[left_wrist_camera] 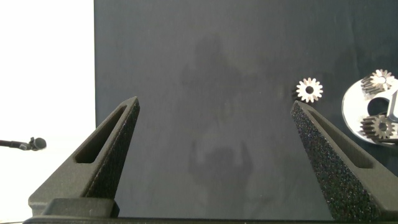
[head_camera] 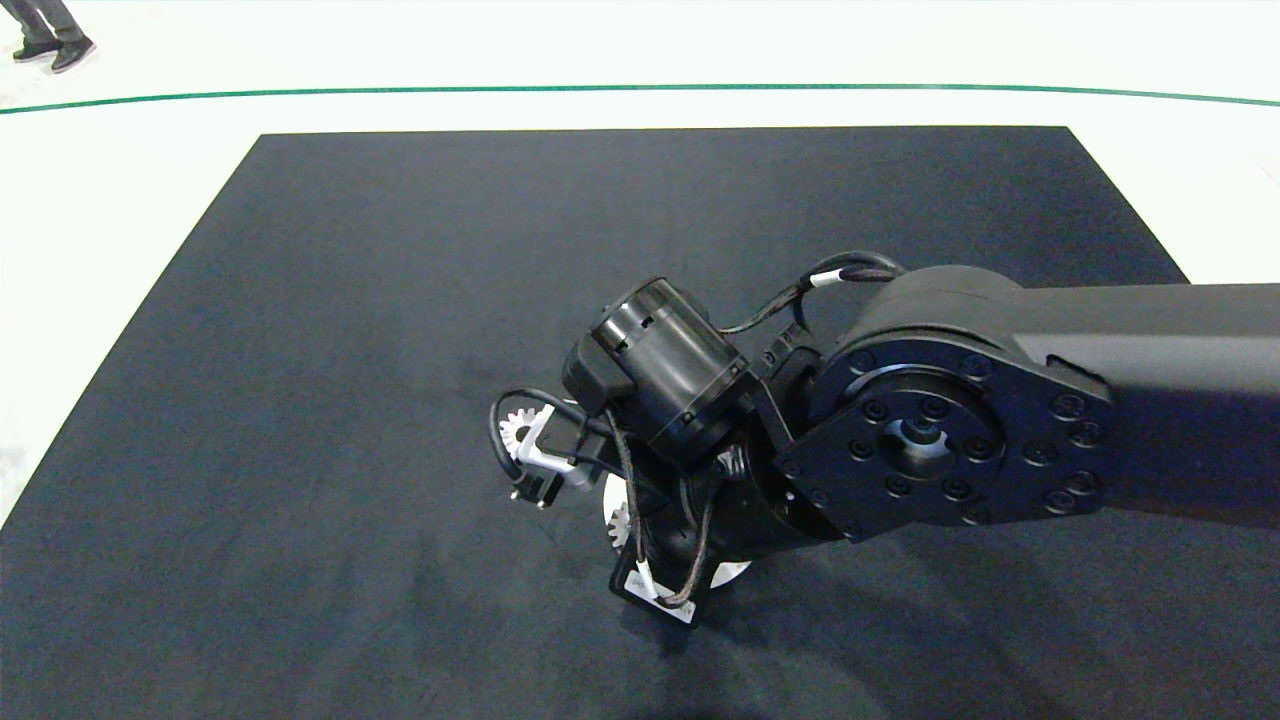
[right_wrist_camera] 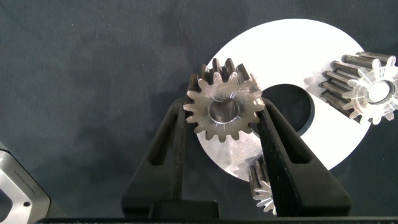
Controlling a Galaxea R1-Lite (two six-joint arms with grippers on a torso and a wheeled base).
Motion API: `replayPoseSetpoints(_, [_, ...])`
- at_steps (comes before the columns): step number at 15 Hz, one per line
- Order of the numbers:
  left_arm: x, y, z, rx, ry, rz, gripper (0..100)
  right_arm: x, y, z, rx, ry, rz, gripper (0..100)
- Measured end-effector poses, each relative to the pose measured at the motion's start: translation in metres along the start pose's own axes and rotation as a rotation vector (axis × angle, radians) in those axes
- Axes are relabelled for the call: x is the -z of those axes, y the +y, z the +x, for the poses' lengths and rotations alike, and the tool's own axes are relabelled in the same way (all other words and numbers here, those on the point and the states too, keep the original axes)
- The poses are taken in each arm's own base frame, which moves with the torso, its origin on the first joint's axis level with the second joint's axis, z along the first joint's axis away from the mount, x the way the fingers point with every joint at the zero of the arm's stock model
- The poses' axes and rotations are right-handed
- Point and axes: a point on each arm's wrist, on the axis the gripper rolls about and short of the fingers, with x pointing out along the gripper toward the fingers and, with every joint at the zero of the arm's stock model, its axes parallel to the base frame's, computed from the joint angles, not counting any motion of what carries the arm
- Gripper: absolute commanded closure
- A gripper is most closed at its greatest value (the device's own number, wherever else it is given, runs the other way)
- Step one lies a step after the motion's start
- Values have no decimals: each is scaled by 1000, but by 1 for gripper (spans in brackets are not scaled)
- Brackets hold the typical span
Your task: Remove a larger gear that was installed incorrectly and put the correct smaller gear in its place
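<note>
My right gripper (right_wrist_camera: 225, 112) is shut on the smaller gear (right_wrist_camera: 224, 113), a silver gear with blunt teeth and a wide round bore. It holds the gear over the rim of the silver disc (right_wrist_camera: 311, 56), beside the disc's dark centre hole (right_wrist_camera: 289, 106). Two pointed-tooth gears (right_wrist_camera: 368, 87) (right_wrist_camera: 260, 188) stand on the disc. The larger gear (left_wrist_camera: 309, 89) lies flat on the black mat just off the disc (left_wrist_camera: 354, 112), also seen in the head view as the larger gear (head_camera: 518, 432). My left gripper (left_wrist_camera: 215, 104) hangs open over bare mat.
The right arm (head_camera: 950, 420) covers most of the disc (head_camera: 735, 572) from above. The black mat (head_camera: 350, 300) spreads all round on a white floor. A person's shoes (head_camera: 55, 48) show at the far left corner, beyond a green line (head_camera: 640, 87).
</note>
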Motion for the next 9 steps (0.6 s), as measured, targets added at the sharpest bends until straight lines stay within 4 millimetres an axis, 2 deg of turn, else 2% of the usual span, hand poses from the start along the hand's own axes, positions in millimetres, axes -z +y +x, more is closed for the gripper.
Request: replayPoseSetpoints(9, [0, -1, 0, 14, -1, 4, 0, 0, 0, 2, 1, 2, 0, 72])
